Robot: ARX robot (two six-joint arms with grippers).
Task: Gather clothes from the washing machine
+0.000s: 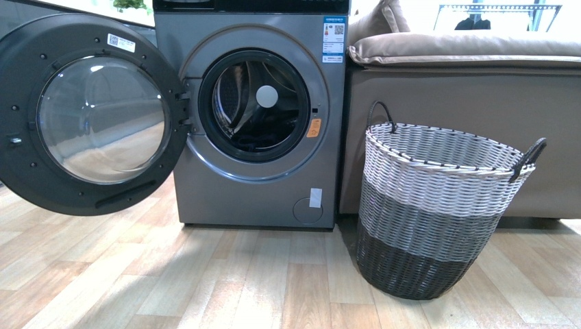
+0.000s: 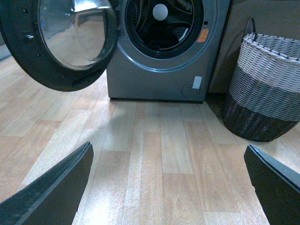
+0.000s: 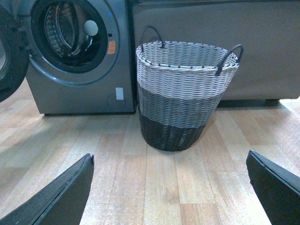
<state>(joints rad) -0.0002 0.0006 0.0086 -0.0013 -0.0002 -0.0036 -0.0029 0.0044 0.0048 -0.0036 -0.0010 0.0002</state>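
Observation:
The grey washing machine (image 1: 255,195) stands on the wooden floor with its round door (image 1: 96,116) swung open to the left. Low in the steel drum lie the dark clothes (image 1: 259,142), dim and hard to outline; they also show in the left wrist view as dark clothes (image 2: 174,33). Neither arm appears in the front view. My left gripper (image 2: 168,147) is open over bare floor, well short of the machine (image 2: 154,79). My right gripper (image 3: 171,154) is open too, with nothing between its fingers, facing the basket.
A white, grey and black woven basket (image 1: 438,205) with two dark handles stands right of the machine, against a beige sofa (image 1: 473,89). The open door juts out over the floor on the left. Wooden planks (image 1: 260,288) stretch between me and the machine.

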